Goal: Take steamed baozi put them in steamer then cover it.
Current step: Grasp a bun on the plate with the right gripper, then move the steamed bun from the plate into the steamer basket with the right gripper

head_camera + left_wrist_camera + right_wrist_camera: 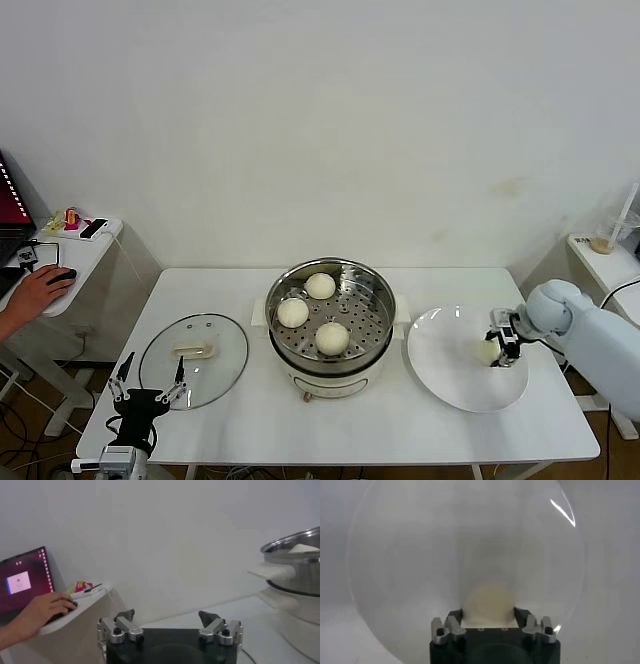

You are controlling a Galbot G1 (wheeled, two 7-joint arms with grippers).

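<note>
The steamer (381, 302) stands mid-table with three steamed baozi (320, 286) (293, 313) (332, 338) on its perforated tray. A further baozi (487, 350) lies on the white plate (450, 375) at the right. My right gripper (497, 349) is closing on it. In the right wrist view the bun (487, 597) fills the gap between the jaws of the right gripper (487, 614), low over the plate (420, 555). The cover (226, 345) lies flat on the table left of the steamer. My left gripper (150, 386) is parked open at the table's front left, beside the cover; it (170, 617) holds nothing.
A side table (95, 245) at the far left holds a laptop, a mouse and a person's hand (35, 292). Another small table (610, 262) with a cup stands at the far right. The steamer's side handle (272, 571) juts toward the left gripper.
</note>
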